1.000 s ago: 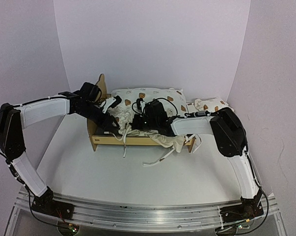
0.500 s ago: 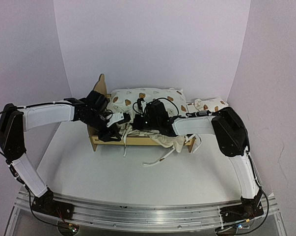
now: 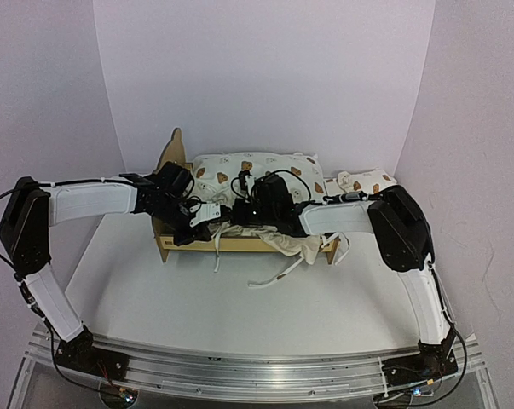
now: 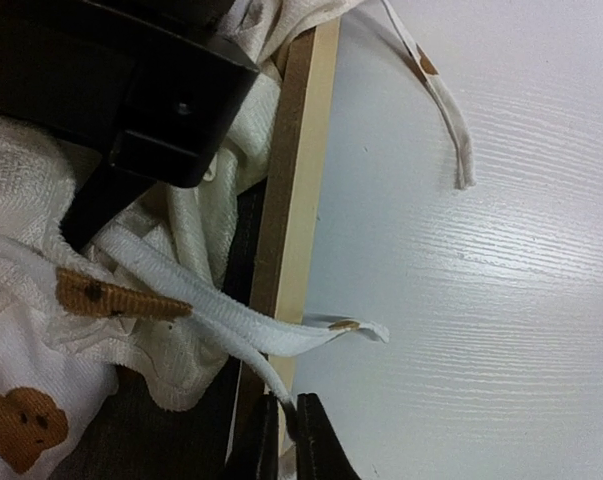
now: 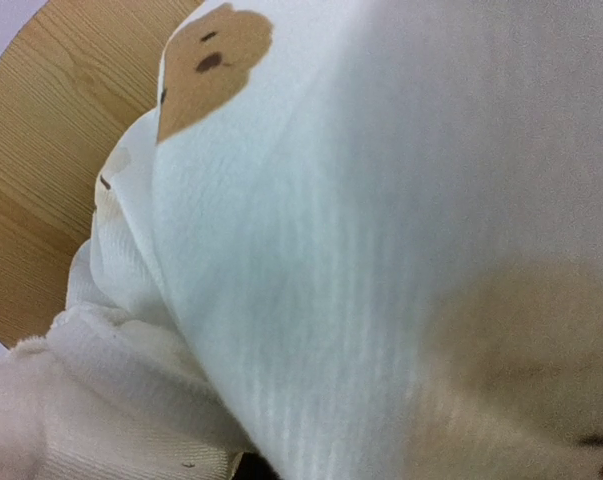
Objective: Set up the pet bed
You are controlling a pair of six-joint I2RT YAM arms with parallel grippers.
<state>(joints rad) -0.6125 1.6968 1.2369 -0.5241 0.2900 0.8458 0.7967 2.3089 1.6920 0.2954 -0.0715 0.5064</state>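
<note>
The pet bed [image 3: 197, 244], a light plywood frame with an ear-shaped headboard [image 3: 173, 146], stands mid-table. Its cream bear-print cushion [image 3: 248, 166] lies crumpled over it. In the left wrist view my left gripper [image 4: 288, 420] is shut on a thin white tie strap [image 4: 243, 350] of the cushion, just beside the frame's side rail [image 4: 299, 180]. From above, the left gripper [image 3: 207, 216] sits at the bed's front left. My right gripper [image 3: 238, 210] is pressed into the cushion folds. Cushion fabric [image 5: 361, 250] fills the right wrist view and hides its fingers. The headboard [image 5: 51, 150] shows behind.
A small matching bear-print pillow [image 3: 367, 181] lies behind the bed's right end. Loose cushion straps [image 3: 274, 275] trail onto the white table [image 3: 239, 315] in front of the frame. Pale walls close in on three sides.
My left gripper dropped from above the headboard end to the bed's front rail and closed on a cushion strap. The right arm stayed put.
</note>
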